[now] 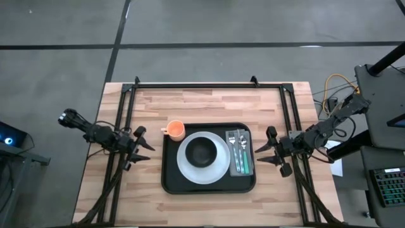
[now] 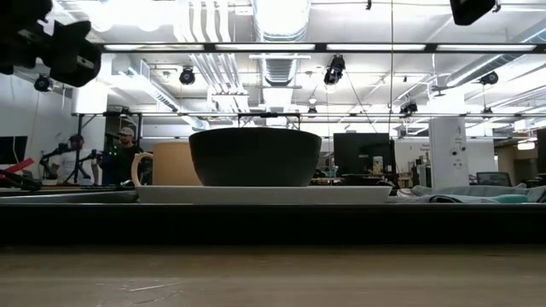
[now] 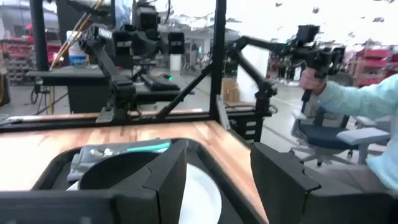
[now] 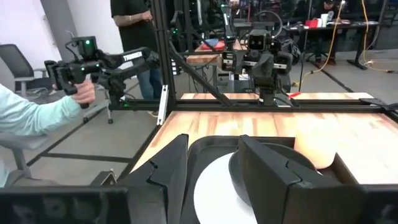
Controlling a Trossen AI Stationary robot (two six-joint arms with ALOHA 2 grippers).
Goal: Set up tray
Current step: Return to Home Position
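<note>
Tray: the big black one (image 1: 209, 188), sitting mid tabletop (image 1: 209, 104), right between the two arms.
On it: white plate (image 1: 186, 166) in the middle with a dark bowl (image 1: 202, 152) on top. An orange cup (image 1: 175, 130) is in a corner on the left arm's side, just beside the plate.
Napkin: grey (image 1: 249, 168), on the tray on the right arm's side of the plate, with the cutlery (image 1: 238, 152) lying side by side on it.
Left claw (image 3: 217, 149): fingers spread, nothing in them, parked just off the tray's left short end, not touching.
Right claw (image 4: 212, 142): same deal, released and bare, just off the tray's right end.
In the way: from the low view the tray's rim hides the bottom of everything, so only the bowl, plate edge, cup, napkin and a bit of cutlery poke up.
Around: a black frame bar (image 1: 202, 84) crosses the tabletop's far edge. Off the tabletop there's a person in a pale sleeve (image 4: 25, 118) gripping a handle, plus people (image 2: 126, 153) way back in the room.
</note>
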